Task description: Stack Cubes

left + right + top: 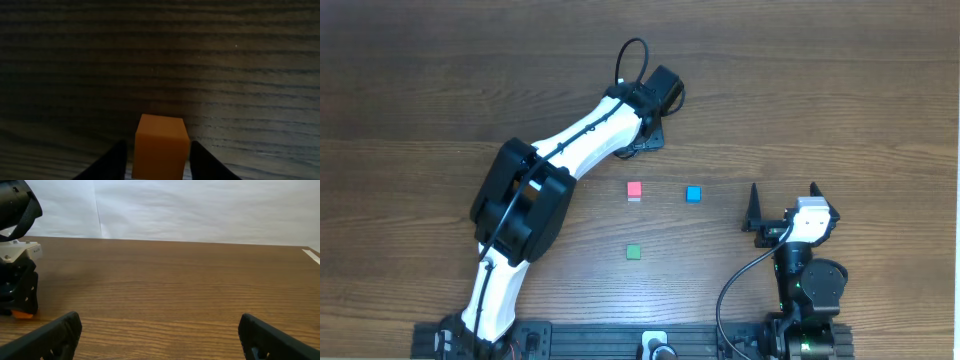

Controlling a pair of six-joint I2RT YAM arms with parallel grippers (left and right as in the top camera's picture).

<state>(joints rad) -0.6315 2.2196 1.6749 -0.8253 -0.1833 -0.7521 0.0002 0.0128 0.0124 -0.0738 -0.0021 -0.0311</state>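
Observation:
An orange cube (160, 152) rests on the wooden table between the fingers of my left gripper (157, 162), which stands open around it with a thin gap on each side. That gripper (655, 100) is lowered at the far middle of the table. In the right wrist view the orange cube (21, 313) peeks out under the left gripper (17, 290). A pink cube (634, 190), a blue cube (693, 193) and a green cube (633, 252) lie apart mid-table. My right gripper (785, 205) is open and holds nothing, near the right front.
The wooden table (840, 80) stretches bare to the right and far left. A white wall (200, 210) stands behind the table's far edge. The left arm's links (520, 200) lie across the left half.

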